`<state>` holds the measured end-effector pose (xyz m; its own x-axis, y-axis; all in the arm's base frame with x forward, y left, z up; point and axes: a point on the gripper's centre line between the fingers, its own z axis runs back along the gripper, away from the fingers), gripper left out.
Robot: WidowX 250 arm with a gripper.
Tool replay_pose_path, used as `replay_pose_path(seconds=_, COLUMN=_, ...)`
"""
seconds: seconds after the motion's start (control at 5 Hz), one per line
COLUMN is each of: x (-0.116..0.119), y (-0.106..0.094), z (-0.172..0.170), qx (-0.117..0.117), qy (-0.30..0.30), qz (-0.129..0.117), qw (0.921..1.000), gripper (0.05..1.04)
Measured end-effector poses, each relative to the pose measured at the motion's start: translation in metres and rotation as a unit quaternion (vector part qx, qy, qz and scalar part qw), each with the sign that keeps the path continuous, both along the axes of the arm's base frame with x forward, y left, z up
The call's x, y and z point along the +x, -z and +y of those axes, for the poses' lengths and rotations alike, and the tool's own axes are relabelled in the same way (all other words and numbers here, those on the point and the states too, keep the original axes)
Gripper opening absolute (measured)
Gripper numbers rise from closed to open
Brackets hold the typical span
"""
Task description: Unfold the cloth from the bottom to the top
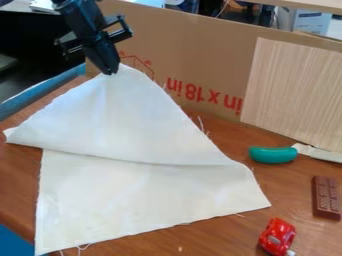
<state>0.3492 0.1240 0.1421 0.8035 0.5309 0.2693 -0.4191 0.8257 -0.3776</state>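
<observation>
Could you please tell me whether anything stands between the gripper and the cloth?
Nothing visible does: the gripper already meets the cloth at its top corner. The cardboard stands behind them, and the green toy and red car lie off to the view's right.

Arm (pixel 81 17) cut off at top, wooden panel (pixel 294 95) at right

The arm (pixel 78 12) was black, with a cool bluish sheen along its blocky, hard-edged link above the gripper (pixel 111 71). Just above the fingers (pixel 100 54), dark angular brackets (pixel 121 33) stuck out on both sides, one shaped like a small open frame. The fingers themselves were black too, long and narrow, tapering towards the gripper's tip.
</observation>
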Motion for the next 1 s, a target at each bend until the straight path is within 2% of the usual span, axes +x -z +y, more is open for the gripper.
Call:
replay_pose_path(seconds=0.4, x=0.035, y=-0.008, z=-0.001, qx=-0.003, qy=-0.021, qz=-0.006, qw=0.9998, gripper=0.050)
replay_pose_path(seconds=1.0, x=0.080, y=-0.026, z=-0.019, qx=-0.003, qy=-0.031, qz=-0.035, qw=0.9989, gripper=0.050)
